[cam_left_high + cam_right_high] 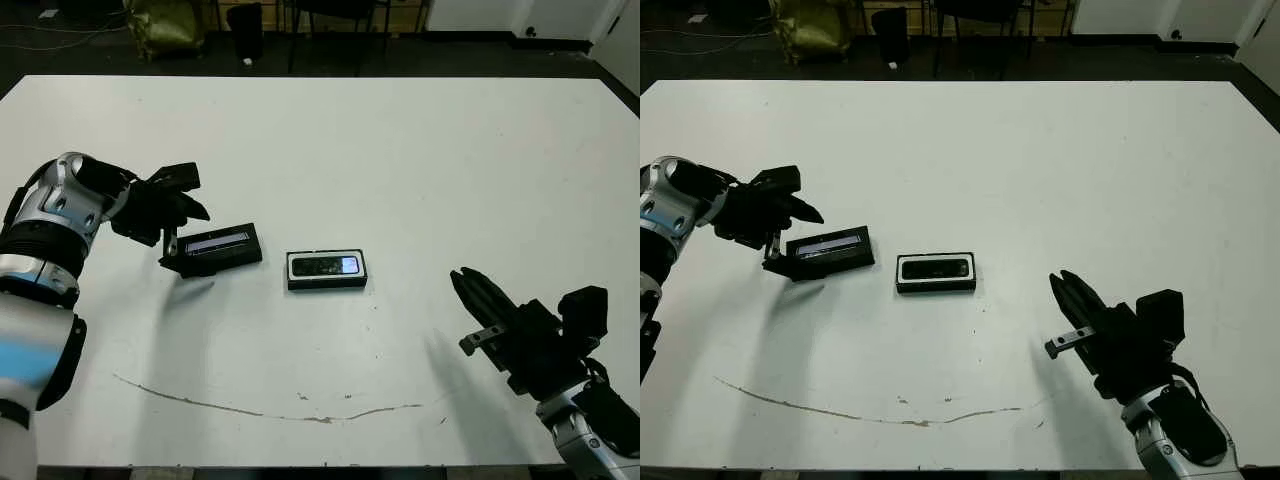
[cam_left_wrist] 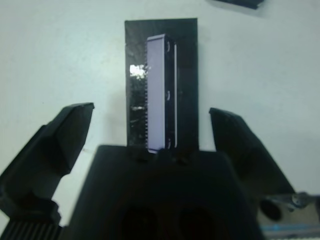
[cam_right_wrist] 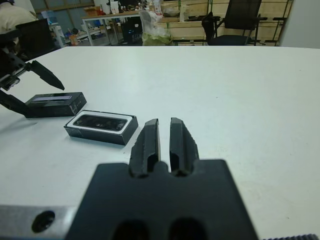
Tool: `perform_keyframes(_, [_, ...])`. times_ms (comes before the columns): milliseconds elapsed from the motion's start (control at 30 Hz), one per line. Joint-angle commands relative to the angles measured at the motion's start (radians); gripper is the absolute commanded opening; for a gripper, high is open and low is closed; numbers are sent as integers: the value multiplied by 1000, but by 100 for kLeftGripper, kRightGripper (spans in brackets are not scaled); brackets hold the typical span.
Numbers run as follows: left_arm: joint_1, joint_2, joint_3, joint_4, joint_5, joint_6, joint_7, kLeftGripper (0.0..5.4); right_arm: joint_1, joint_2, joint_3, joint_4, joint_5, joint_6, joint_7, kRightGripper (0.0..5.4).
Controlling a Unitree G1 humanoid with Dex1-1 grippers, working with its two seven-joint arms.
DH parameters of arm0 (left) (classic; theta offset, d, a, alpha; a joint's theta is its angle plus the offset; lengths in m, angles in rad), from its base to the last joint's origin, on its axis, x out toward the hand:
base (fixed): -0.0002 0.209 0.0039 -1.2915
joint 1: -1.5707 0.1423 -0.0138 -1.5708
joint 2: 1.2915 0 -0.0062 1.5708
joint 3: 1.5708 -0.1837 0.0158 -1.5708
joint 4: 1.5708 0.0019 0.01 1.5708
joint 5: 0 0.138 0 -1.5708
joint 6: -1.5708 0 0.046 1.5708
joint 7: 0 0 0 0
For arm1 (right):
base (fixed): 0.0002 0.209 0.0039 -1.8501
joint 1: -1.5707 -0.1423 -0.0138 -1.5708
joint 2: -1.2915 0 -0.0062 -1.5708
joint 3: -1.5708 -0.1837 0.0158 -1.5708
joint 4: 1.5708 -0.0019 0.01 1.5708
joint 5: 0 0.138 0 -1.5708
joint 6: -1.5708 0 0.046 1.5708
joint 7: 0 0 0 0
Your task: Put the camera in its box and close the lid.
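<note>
- Step in hand: grasp the lid (image 1: 213, 247). It lies on the table (image 1: 420, 160) toward the left edge, just beside the box (image 1: 327, 270).
- The left gripper (image 2: 150, 135) stands spread wide astride the lid, not yet clamped; centre it, then close.
- The right gripper (image 3: 165, 142) is pinched together, empty, near the front right corner.
- Count: one lid, one box, one camera (image 1: 328, 266) seated inside the box.

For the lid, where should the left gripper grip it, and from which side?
Likely across the lid's two long edges near its left end, coming from the robot's left. The left gripper is open and already straddles that end, the stripe running away between its fingers. The box sits clear on the right.
</note>
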Motion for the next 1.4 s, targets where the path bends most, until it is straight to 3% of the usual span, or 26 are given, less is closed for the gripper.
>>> perform_keyframes(33, [32, -4, 0, 10, 11, 0, 7, 539, 13, -9, -6, 4, -3, 5, -5, 0])
perform_keyframes(500, [46, -2, 3, 40, 25, -20, 46, 539, 27, -3, -16, -29, 51, 33, -26, 0])
perform_keyframes(1300, [46, -12, 20, 133, 31, 28, 18, 539, 33, -13, -5, 0, 58, -21, 7, 0])
perform_keyframes(1400, [48, -22, 30, 136, 25, 67, 26, 498, 34, -18, -5, 2, 53, -17, 10, 0])
